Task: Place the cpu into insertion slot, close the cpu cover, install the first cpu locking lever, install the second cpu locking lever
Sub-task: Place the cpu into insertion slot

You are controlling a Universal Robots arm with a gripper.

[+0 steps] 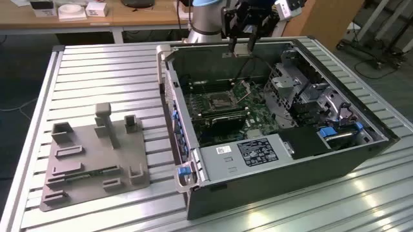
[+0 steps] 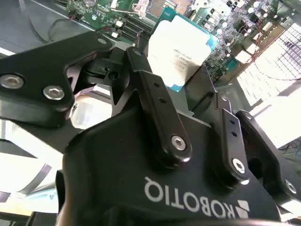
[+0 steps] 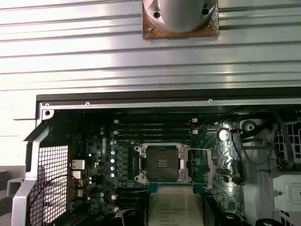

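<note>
Cpu [image 2: 181, 47], one in all, was gripped by its edges between the two fingers [image 2: 153, 96] of the single gripper [image 1: 242, 49], which were closed on it. Its silvery printed face was turned towards the second wrist view, with a blue rim showing along one side. It hung in the air over the open machine, not yet seated. In the first wrist view it showed apart from the insertion slot [image 3: 161, 165].

At the exterior view's left, one grey fixture plate [image 1: 94, 159] with several raised holders lay flat on the slatted metal bench [image 1: 96, 72], well apart from the gripper. To its right stood one computer case [image 1: 193, 193], its side panel off and the green board facing up. Inside, there was one insertion slot towards the exterior view's left part of the board. It was square, with a silver rim and an exposed dark centre. One bank of long black memory slots [image 3: 155, 128] ran between it and the case wall nearest the arm's base [image 1: 206, 24]. Further to the exterior view's right sat one metal drive cage [image 1: 303, 92]. One grey box with a black label [image 1: 248, 152] lay along the case's near side. The gripper hovered above the case's green board, with the fingers pointing down.
</note>
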